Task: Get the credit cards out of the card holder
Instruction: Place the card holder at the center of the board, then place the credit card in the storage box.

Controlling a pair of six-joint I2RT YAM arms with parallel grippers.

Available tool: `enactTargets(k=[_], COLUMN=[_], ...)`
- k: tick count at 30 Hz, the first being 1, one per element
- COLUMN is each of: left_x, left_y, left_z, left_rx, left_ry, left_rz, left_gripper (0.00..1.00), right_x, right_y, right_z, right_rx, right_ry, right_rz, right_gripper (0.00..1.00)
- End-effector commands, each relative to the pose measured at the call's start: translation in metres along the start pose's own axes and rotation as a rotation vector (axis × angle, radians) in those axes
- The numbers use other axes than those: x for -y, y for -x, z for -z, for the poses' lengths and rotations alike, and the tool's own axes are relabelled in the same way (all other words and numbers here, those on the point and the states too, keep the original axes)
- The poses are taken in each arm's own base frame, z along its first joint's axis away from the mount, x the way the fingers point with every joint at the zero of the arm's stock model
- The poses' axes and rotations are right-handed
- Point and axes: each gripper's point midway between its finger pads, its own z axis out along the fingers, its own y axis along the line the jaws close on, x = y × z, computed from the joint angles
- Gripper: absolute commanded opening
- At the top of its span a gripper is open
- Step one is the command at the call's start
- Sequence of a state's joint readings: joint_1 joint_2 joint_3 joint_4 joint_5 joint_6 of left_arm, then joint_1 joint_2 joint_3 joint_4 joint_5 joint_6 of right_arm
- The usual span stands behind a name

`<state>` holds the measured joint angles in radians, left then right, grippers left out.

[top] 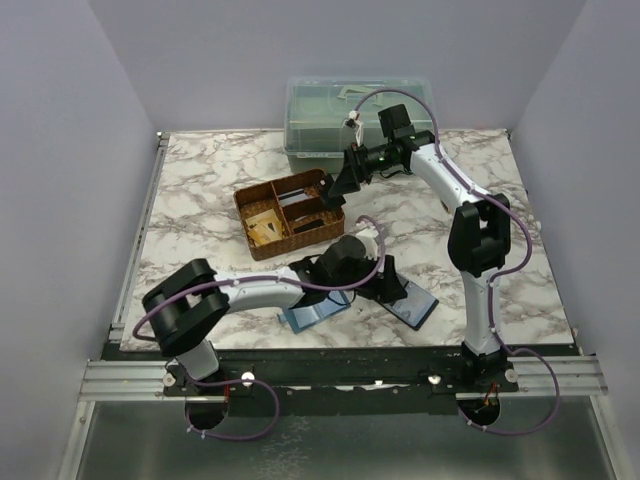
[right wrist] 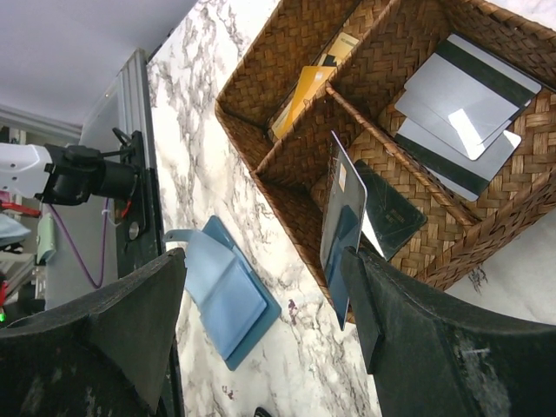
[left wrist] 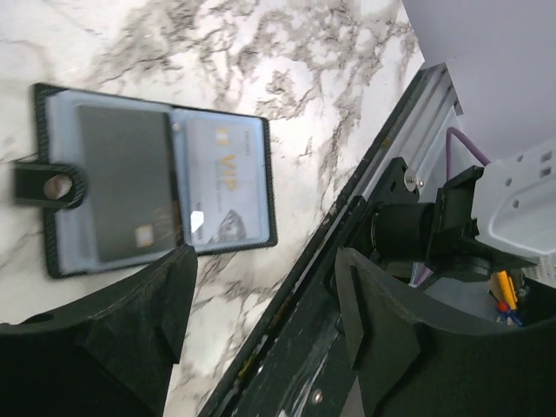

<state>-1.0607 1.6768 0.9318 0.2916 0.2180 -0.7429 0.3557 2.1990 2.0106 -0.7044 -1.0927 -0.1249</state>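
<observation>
1. Left gripper: fingers spread wide with nothing between them, hanging over the marble table near its front rail, about 5 o'clock from the table's centre in the top view.
2. Card holder: lies open and flat on the marble, at 11 o'clock from the left gripper in the wrist view, clear of both fingers. The blue-grey inside faces up. Its snap tab sticks out on the 9 o'clock side.
3. Still in the pockets are a dark card on one leaf and a pale card printed "VIP" on the other.
4. Right gripper: jaws wide apart, hanging over the woven basket.
5. A bluish card shows edge-on at the tip of the 3 o'clock finger. Cannot tell whether it touches the finger or the basket.
6. In the basket compartments are silver striped cards, a dark green card and a yellow card.
7. Light-blue folder: open on the marble, at 9 o'clock from the card holder in the top view.
8. Clear lidded bin: at 12 o'clock, on the table's far edge.
</observation>
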Motion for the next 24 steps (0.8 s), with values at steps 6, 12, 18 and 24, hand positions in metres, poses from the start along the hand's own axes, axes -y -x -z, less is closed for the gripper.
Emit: enactTargets(k=[6, 12, 18, 24], left_x=[-0.039, -0.082, -0.133, -0.153], left_y=[0.083, 0.123, 0.148, 0.176], left_z=[0.121, 0.190, 0.224, 0.226], left_rx=[0.324, 0.478, 0.571, 0.644], left_ry=[-0.004, 0.134, 0.103, 0.069], left_rz=[0.095, 0.150, 0.258, 0.180], left_gripper=[0.98, 0.99, 0.91, 0.86], right_x=[0.007, 0.007, 0.000, -0.011], right_y=[-0.012, -0.011, -0.012, -0.008], right_z=[-0.004, -0.005, -0.005, -0.006], right_rx=[-0.017, -0.015, -0.010, 0.012], right_ry=[0.023, 0.029, 0.069, 0.140], right_rz=[-0.042, -0.049, -0.053, -0.097], right_gripper=[0.80, 0.80, 0.80, 0.80])
